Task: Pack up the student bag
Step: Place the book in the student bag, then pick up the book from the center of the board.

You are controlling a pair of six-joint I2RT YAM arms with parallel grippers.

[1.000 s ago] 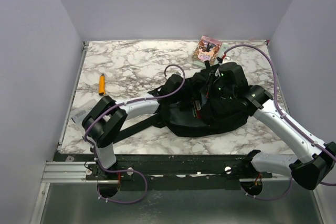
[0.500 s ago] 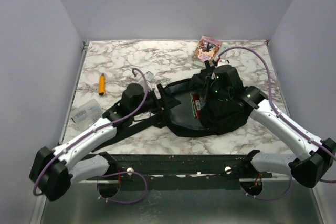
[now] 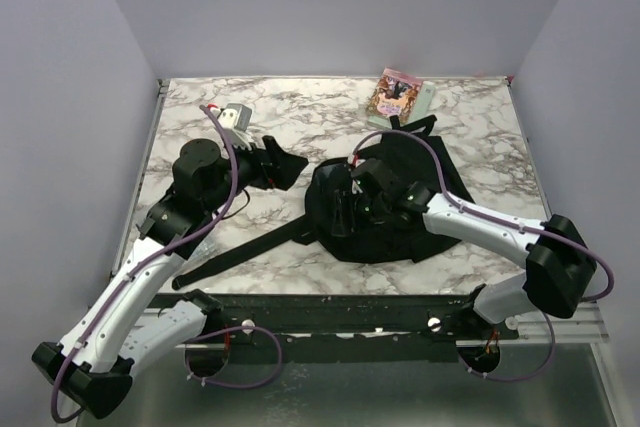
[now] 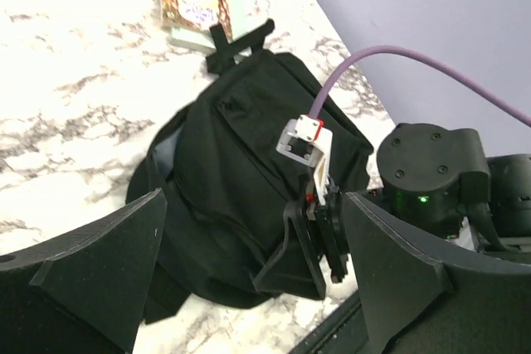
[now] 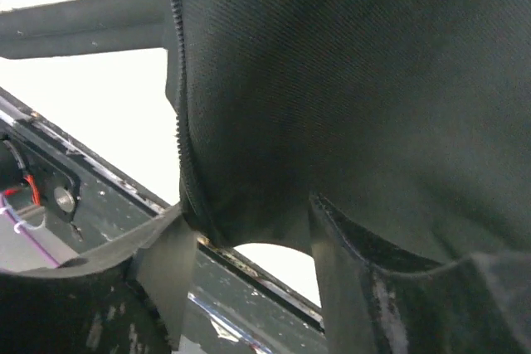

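No grip: right end effector (image 3: 340, 205) opening at the 9 o'clock rim of the soft black fabric backpack (image 3: 365, 242), left end effector (image 3: 293, 162) spread, so cloth may slip.

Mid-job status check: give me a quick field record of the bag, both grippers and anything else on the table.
bag: student bag lying on the table, right of centre
strap: long strap trailing toward the near-left edge
left gripper: left gripper open, empty, apart from the bag on its left side
right gripper: right gripper opening at the bag's edge, by the zipper
other item: pink printed packet at the table's back edge, outside the bag
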